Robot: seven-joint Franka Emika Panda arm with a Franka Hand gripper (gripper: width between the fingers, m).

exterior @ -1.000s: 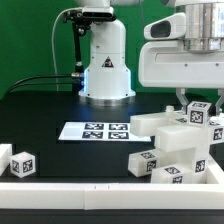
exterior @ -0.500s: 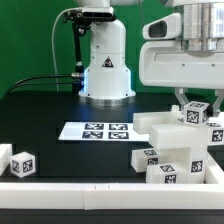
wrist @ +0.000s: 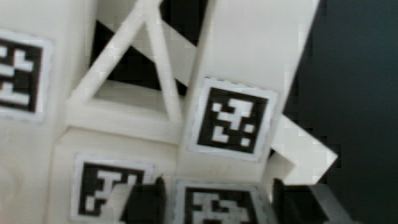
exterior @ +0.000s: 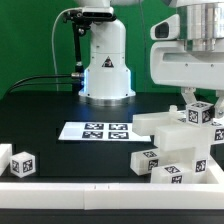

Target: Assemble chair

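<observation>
Small white cube on top of chair pinched by pincer, jaws partway closed.

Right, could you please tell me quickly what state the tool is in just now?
Tool: closed on the top tagged part of the chair, fingers on either side of it.
</observation>
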